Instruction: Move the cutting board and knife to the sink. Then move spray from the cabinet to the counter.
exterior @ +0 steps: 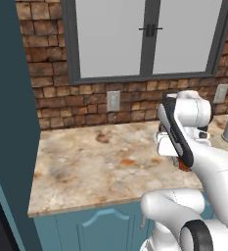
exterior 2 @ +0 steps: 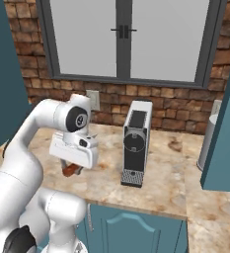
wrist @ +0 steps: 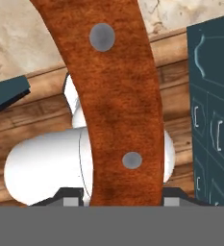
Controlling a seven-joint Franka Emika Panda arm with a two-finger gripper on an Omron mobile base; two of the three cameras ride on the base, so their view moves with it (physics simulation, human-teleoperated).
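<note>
You are gripping the knife (wrist: 120,105) by its reddish handle; the gripper (exterior 2: 72,168) is clenching it above the counter (exterior: 96,166); it is rigid, light, smooth; the handle running toward twelve o'clock is the spot to hold.

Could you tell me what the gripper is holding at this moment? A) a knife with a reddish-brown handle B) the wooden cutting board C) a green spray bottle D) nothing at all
A: in the hand view the riveted reddish-brown handle of the knife runs up from between the fingertips of the gripper, and the right base view shows it under the hand above the counter.
</note>
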